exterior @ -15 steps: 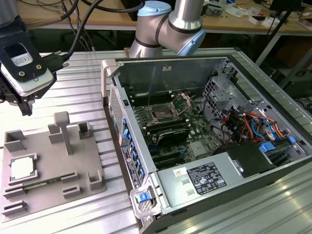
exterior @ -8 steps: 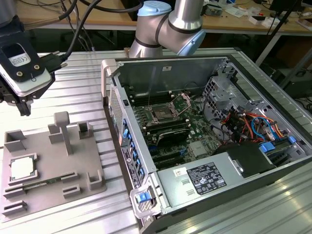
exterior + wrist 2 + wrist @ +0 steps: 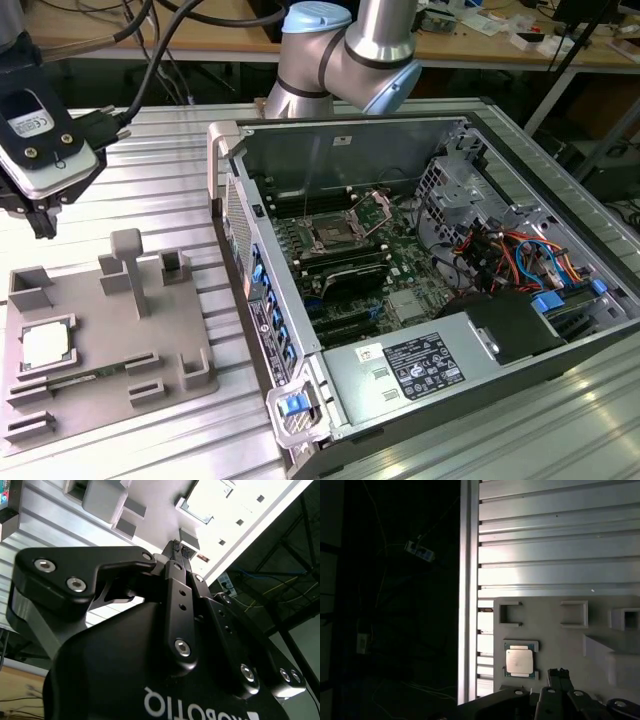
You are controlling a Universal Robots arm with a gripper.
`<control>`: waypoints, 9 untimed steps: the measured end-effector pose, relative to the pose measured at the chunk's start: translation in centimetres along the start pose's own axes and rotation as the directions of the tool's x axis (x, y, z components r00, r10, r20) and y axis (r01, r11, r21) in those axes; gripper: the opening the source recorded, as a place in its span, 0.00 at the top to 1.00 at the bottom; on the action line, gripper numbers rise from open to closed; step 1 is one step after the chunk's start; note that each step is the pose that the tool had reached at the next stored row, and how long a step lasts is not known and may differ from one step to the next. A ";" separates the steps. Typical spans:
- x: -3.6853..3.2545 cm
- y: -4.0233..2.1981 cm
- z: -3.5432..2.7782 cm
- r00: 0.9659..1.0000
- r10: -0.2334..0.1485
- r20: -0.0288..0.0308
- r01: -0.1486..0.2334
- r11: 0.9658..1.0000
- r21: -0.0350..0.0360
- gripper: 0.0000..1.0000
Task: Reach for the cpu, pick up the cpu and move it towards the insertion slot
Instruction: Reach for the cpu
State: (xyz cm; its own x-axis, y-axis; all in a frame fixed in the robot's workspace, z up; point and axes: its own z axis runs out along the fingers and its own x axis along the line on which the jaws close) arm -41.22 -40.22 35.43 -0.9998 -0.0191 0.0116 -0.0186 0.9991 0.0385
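Pincer (image 3: 560, 674), fingers pressed together and empty, hangs at the exterior view's far left over the ribbed metal counter (image 3: 150, 140). The small flat silvery square cpu (image 3: 47, 345) lies in the grey plastic tray (image 3: 110, 330), nearer and lower than it.

Silver arm (image 3: 385, 35), pale-blue caps (image 3: 315, 18), black hand (image 3: 179, 547)

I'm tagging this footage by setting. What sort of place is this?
Most likely a robotics lab or workshop: a robot arm stands by a ribbed aluminium table carrying an open computer case and a grey tray holding the cpu, with a cluttered wooden workbench behind.
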 end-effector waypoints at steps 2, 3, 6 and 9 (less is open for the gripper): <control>0.26 0.00 0.01 1.000 0.000 -0.001 0.000 1.000 0.000 0.89; 0.39 0.00 0.02 1.000 0.000 -0.001 0.000 1.000 0.000 0.89; 0.70 0.00 0.03 1.000 0.000 -0.002 0.000 1.000 0.000 0.89; 0.84 0.01 0.04 1.000 0.000 -0.002 0.000 1.000 0.000 0.89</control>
State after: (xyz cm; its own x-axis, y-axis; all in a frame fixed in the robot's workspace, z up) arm -42.06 -40.22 35.40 -0.9997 -0.0191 0.0139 -0.0186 0.9991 0.0385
